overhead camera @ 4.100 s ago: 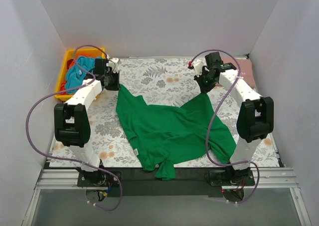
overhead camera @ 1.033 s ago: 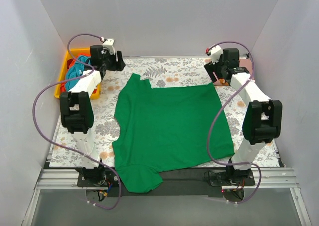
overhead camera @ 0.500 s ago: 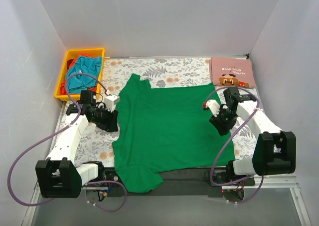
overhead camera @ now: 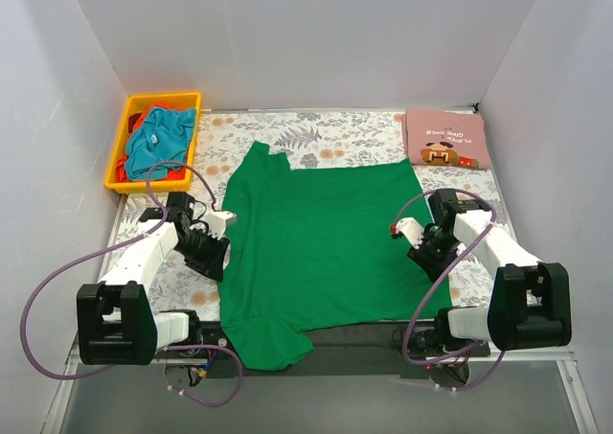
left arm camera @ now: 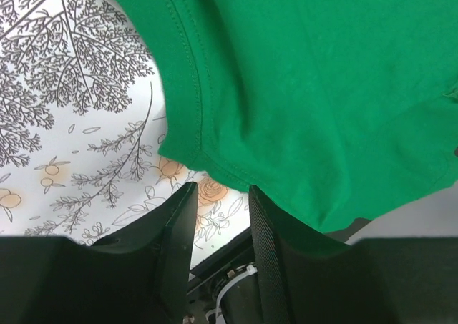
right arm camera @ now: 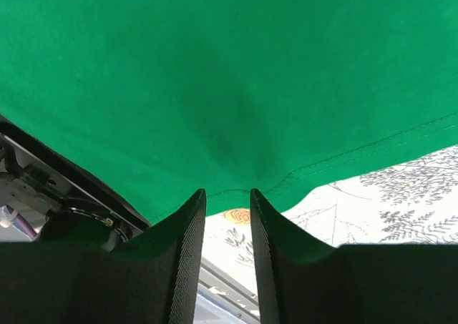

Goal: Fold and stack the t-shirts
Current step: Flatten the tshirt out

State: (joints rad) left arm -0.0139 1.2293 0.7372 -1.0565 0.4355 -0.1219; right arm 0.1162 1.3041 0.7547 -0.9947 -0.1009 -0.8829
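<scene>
The green t-shirt (overhead camera: 321,238) lay spread flat on the floral table cover (overhead camera: 326,142), between the two arms. The left gripper (overhead camera: 218,252) sat low at its left hem and the right gripper (overhead camera: 420,252) at its right hem. Each had its jaws a slim gap apart, hem right at the tips; I couldn't tell whether either had actually pinched the cloth

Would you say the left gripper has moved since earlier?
Yes: the left gripper went from beside the yellow bin toward the near edge, by the green t-shirt.
</scene>
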